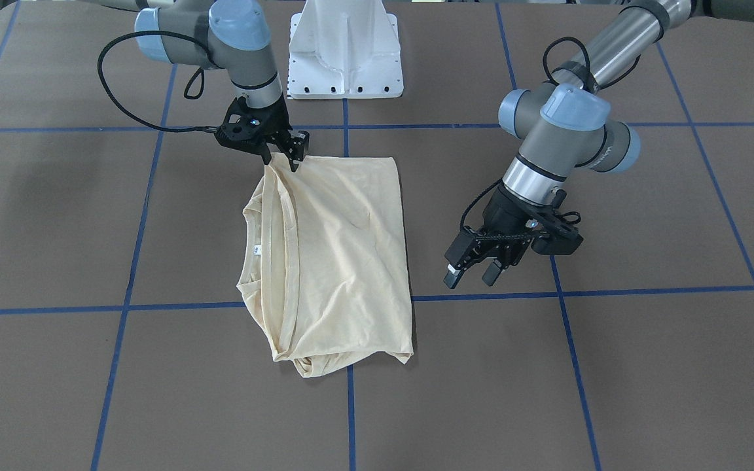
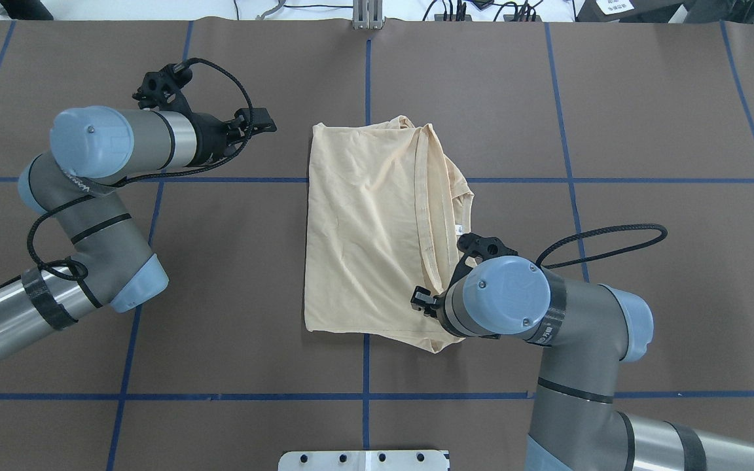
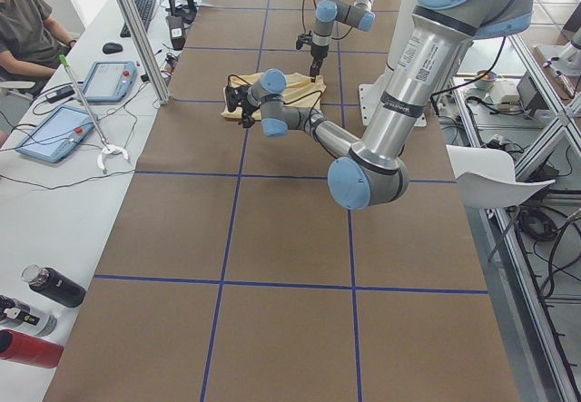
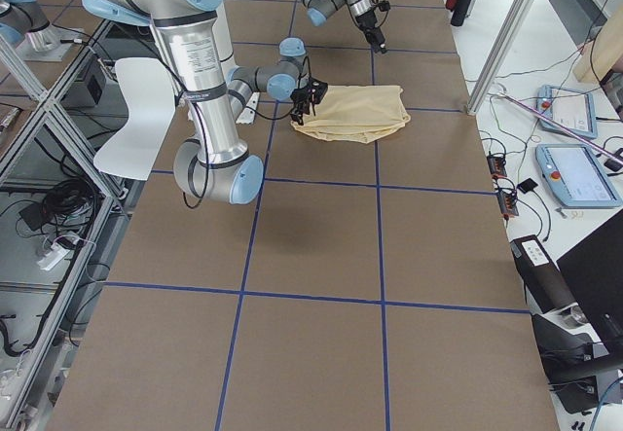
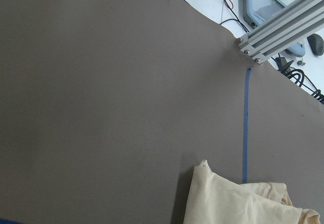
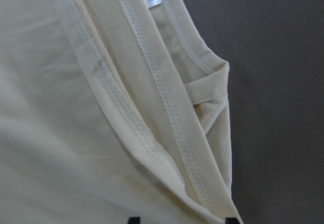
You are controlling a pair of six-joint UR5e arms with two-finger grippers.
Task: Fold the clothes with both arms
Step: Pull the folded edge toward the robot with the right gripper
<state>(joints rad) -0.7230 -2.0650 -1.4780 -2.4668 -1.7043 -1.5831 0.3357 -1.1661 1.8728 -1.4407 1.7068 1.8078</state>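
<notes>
The pale yellow T-shirt (image 1: 344,248) lies folded into a rectangle mid-table, print hidden, with its white neck label (image 1: 257,250) showing. It also shows in the overhead view (image 2: 364,235). My right gripper (image 1: 283,156) is open, tips down at the shirt's hem corner nearest the robot base. In the right wrist view its fingertips (image 6: 132,219) straddle the layered hem of the shirt (image 6: 76,133). In the overhead view this gripper (image 2: 421,299) is mostly hidden under its wrist. My left gripper (image 1: 472,275) is open and empty, hovering beside the shirt and apart from it; it also shows overhead (image 2: 262,124).
The white pedestal base (image 1: 345,52) stands at the table's robot side. Blue tape lines (image 1: 351,405) grid the brown table. An aluminium post (image 5: 278,27) stands at the far edge. An operator (image 3: 27,21), tablets and bottles (image 3: 45,289) are on the side bench.
</notes>
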